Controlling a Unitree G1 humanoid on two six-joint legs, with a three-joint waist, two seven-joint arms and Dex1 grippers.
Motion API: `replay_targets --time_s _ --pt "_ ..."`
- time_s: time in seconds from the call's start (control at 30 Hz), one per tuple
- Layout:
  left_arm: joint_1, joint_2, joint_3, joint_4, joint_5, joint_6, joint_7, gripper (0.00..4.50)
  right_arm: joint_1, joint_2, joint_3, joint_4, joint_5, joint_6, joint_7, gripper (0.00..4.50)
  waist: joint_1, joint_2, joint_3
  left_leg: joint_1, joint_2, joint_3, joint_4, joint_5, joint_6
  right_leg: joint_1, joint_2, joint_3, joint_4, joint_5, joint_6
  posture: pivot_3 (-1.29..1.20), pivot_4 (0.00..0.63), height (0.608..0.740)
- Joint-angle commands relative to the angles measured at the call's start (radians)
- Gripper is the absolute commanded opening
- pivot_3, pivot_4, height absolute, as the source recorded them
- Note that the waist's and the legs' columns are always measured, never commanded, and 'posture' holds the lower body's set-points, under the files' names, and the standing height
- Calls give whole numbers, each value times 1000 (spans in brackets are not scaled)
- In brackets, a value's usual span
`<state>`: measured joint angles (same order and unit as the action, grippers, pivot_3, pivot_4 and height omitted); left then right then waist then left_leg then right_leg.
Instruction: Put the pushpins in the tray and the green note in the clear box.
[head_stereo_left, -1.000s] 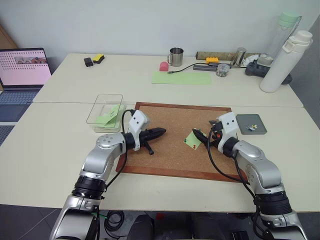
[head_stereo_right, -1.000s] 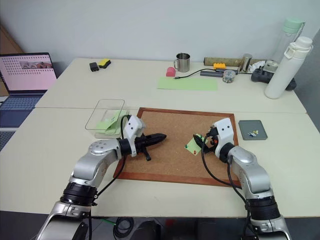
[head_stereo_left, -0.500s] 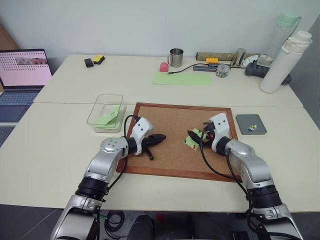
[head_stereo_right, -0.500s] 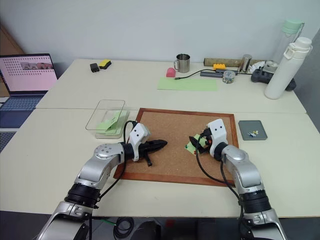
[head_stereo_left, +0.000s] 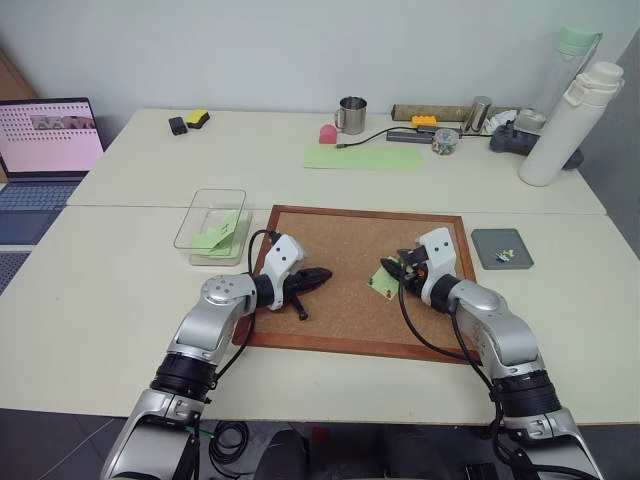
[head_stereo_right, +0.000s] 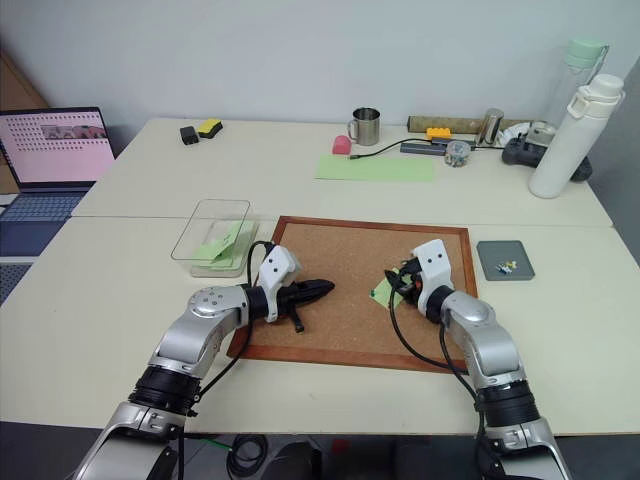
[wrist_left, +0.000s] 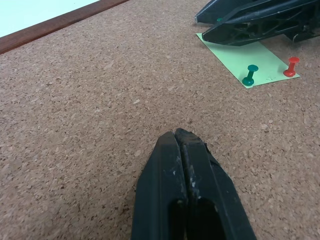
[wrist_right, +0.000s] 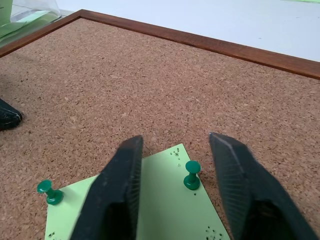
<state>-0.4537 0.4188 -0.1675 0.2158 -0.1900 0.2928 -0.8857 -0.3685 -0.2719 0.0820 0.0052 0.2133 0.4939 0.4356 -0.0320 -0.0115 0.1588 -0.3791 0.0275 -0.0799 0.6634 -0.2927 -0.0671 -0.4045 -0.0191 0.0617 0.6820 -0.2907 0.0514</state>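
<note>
On the cork board (head_stereo_left: 340, 310) lies the green note (head_stereo_left: 381, 283), pinned down by pushpins. My right gripper (wrist_right: 175, 150) is open over the note, its fingers on either side of a green pushpin (wrist_right: 190, 174) without touching it. A second green pushpin (wrist_right: 49, 191) and a red pushpin (wrist_left: 291, 65) stand at other corners. My left gripper (wrist_left: 181, 135) is shut and empty, low over bare cork to the note's left. The dark grey tray (head_stereo_left: 487, 240), right of the board, holds a few pushpins (head_stereo_left: 505, 254). The clear box (head_stereo_left: 197, 208), left of the board, holds green notes.
At the back of the table lie a large pale green sheet (head_stereo_left: 362, 156), a metal mug (head_stereo_left: 351, 114), a pink object (head_stereo_left: 327, 132) and cabled clutter. A tall white bottle (head_stereo_left: 565, 125) stands at the far right. A laptop (head_stereo_left: 45, 135) sits at the far left.
My right gripper's fingers have come closer together around the green pushpin. The left gripper has stayed shut and moved lower. The head views have hardly shifted.
</note>
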Motion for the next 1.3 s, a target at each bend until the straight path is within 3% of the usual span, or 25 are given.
replay_targets --time_s 0.03,0.23,0.77,0.9,1.1,1.3 --pt "11 6 -23 31 31 13 -1 0 -3 -4 -13 -27 -2 -24 6 1129 0 0 0 0 0 0 0 0 0 0 0 0 0 0 0 0 150 740" --pt "6 2 -25 46 38 8 2 0 0 -4 -27 -40 1 -31 4 40 0 0 0 0 0 0 0 0 0 0 0 0 0 0 0 0 150 740" --pt "-2 3 -31 76 47 -11 -3 0 66 29 -92 -263 97 -13 -1 40 2 1 -1 0 0 0 0 0 0 1 0 0 0 0 0 0 150 740" --pt "-5 2 -33 81 47 -15 -7 0 60 32 -172 -273 118 -12 -60 40 2 1 -1 0 0 0 0 0 0 1 0 0 0 0 0 0 150 740" --pt "-7 5 -32 88 49 -25 -11 0 43 -81 -358 -162 61 -14 -179 40 4 1 -1 0 -1 0 0 0 0 1 -1 0 0 0 0 0 150 740" --pt "-9 5 -35 92 51 -28 -20 0 9 -171 -405 5 82 -12 -137 40 0 4 -3 1 -1 1 -1 0 0 1 0 1 0 0 0 0 150 740"
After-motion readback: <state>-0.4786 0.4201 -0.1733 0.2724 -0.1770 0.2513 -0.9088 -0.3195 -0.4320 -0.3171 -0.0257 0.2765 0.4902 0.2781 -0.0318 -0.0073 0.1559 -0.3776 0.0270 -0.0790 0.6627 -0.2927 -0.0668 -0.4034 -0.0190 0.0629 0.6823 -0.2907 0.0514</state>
